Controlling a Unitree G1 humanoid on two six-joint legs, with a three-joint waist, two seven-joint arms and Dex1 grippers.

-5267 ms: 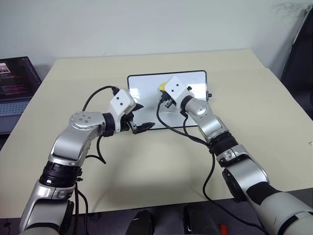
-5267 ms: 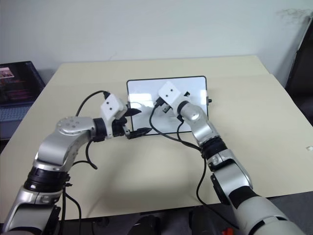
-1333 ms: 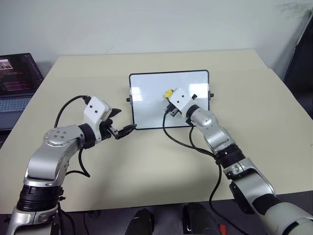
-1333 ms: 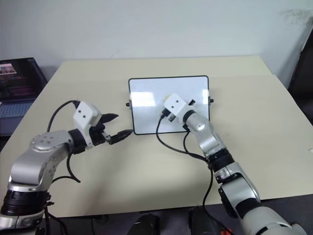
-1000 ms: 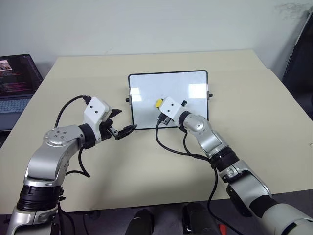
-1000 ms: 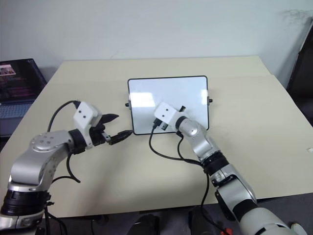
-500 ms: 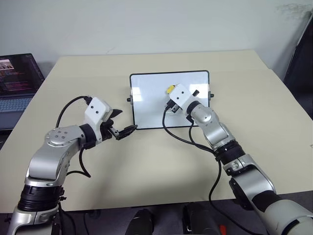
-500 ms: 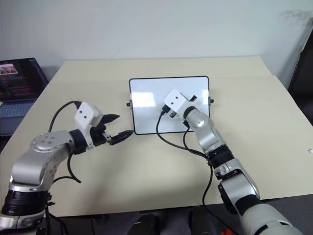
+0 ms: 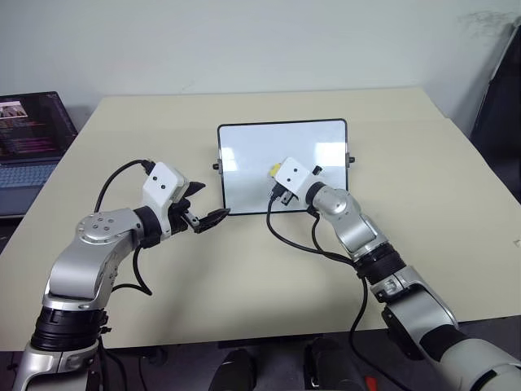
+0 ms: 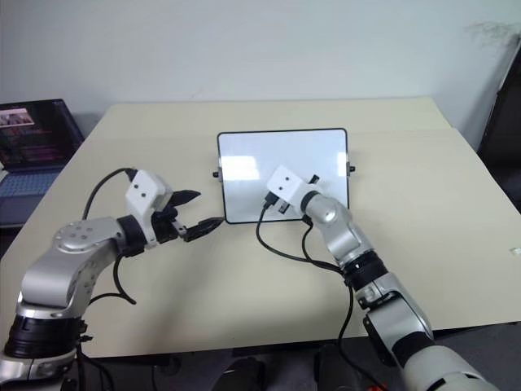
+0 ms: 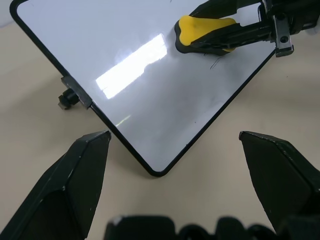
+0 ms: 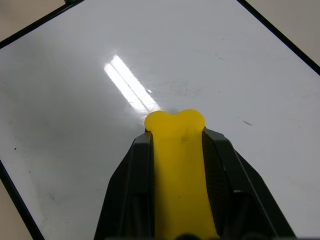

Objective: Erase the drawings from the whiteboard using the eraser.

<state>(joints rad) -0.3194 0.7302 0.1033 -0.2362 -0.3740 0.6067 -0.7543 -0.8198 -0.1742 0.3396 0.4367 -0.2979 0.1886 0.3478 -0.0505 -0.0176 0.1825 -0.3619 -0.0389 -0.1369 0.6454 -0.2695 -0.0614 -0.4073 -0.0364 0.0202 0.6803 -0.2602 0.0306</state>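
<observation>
The whiteboard (image 9: 252, 151) stands tilted on the beige table, black-framed, with small side knobs. My right gripper (image 9: 278, 174) is shut on the eraser (image 9: 275, 170), whose yellow top (image 12: 177, 150) shows between the black fingers. It rests on the board's middle, toward the near edge. Of the drawings, faint thin strokes remain: a short dash (image 12: 246, 122) and a thin line (image 11: 215, 62) beside the eraser (image 11: 202, 30). My left gripper (image 9: 210, 202) hovers open just off the board's near left corner (image 11: 155, 172), holding nothing.
An open laptop (image 9: 28, 134) stands at the table's far left edge. The table (image 9: 423, 179) is bare to the right of the board and in front of it. Black cables hang from both wrists. A dark object (image 9: 506, 90) stands past the right edge.
My right gripper has swept the eraser across the board, out toward the far side and back toward the near edge. The left arm has moved a little to the left.
</observation>
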